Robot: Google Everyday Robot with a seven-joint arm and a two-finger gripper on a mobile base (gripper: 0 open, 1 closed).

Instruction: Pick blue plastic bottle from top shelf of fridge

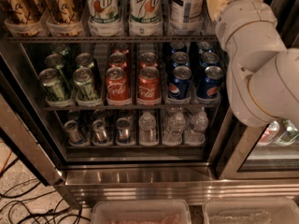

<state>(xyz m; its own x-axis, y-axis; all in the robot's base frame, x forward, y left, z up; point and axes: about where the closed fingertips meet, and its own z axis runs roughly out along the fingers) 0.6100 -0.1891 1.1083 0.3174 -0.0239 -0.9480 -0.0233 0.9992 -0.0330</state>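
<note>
The fridge (140,176) fills the view, steel frame below and cans (117,85) on dark racks inside. The white arm (261,69) reaches up across its right side. The gripper is only partly in sight at the arm's upper end, so its grip cannot be told. On the top shelf (112,39) the blue plastic bottle (187,6) stands upright, just right of two 7up bottles (145,6). Only its lower body shows: pale blue-and-white label, dark lettering.
</note>
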